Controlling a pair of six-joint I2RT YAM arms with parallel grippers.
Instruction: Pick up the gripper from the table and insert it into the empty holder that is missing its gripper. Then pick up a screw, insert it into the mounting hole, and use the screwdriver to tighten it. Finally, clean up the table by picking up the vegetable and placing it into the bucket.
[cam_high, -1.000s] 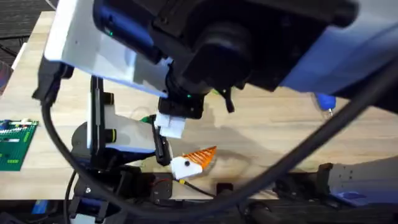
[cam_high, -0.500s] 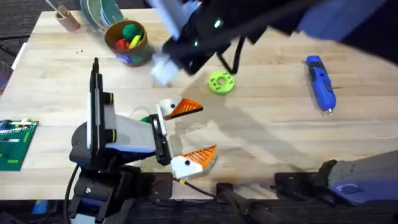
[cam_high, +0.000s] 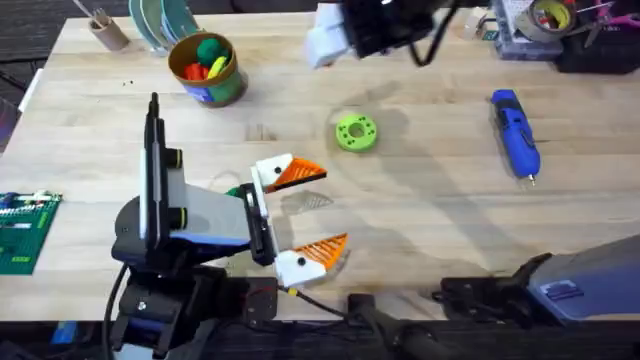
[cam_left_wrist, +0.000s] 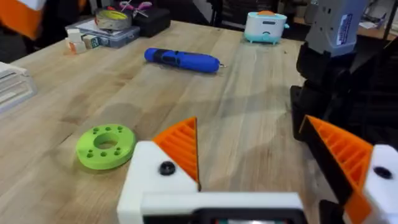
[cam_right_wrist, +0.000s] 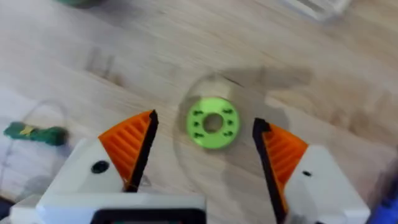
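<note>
Orange-padded fingers of the right gripper (cam_right_wrist: 202, 149) hang spread wide and empty above the lime-green disc (cam_right_wrist: 212, 122), with the dark-green vegetable (cam_right_wrist: 34, 132) lying off to one side of that disc on the wooden table (cam_right_wrist: 348, 112).

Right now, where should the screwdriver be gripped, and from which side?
Probably the screwdriver at mid-body, from straight above, fingers closing across its width. It lies flat on the table, long axis running away from the bases, thin bit nearest them, both flanks open.
</note>
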